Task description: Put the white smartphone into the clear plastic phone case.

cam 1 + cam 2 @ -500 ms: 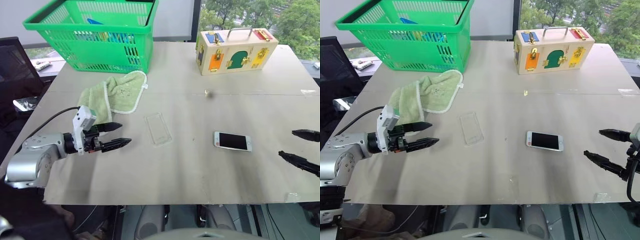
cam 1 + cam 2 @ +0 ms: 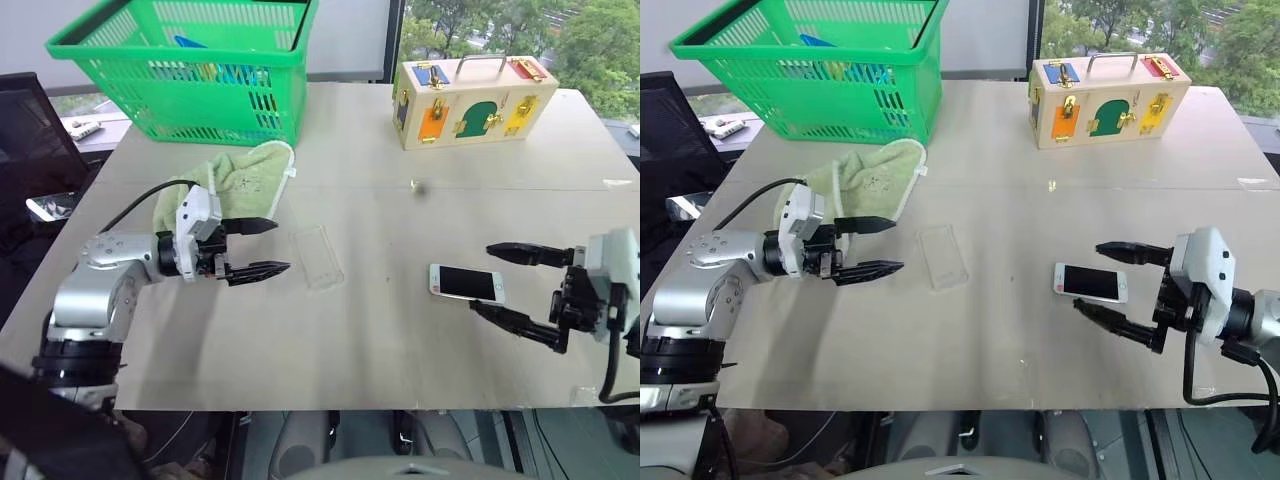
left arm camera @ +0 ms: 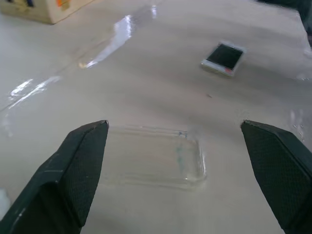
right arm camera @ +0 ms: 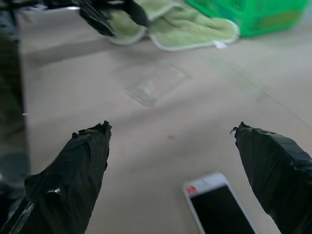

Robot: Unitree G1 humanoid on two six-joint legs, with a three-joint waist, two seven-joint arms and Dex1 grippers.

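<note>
Nearest you, the right hand (image 2: pixel 508 283) hovers low over the surface (image 2: pixel 380 350) at the right, fingers spread wide and empty. One finger reaches past the far side of the white smartphone (image 2: pixel 465 283), the other lies along its near side, so the phone's right end sits between the fingertips without clear contact. The phone lies flat, screen up, long axis running left to right, right of centre.

Your left hand (image 2: pixel 265 247) sits at the left at about the same depth, also released and holding nothing, fingers pointing right toward the clear plastic phone case (image 2: pixel 317 257). Its tips stop just short of the case's left edge. In the left wrist view the case (image 3: pixel 153 156) lies between the two spread fingers (image 3: pixel 80 161), just ahead of them, with the phone (image 3: pixel 223 58) farther off beyond it.

The case rests flat near the middle of the surface, long axis running near to far, well apart from the phone to its right.

Just beyond the left hand, a pale green towel (image 2: pixel 235 185) lies crumpled, its near edge behind the hand's wrist.

Farther back at the left, a green basket (image 2: pixel 190 65) stands with some blue item inside; you can't tell what. At the far right, a wooden latch box (image 2: pixel 472 100) with coloured panels and a metal handle stands upright.
</note>
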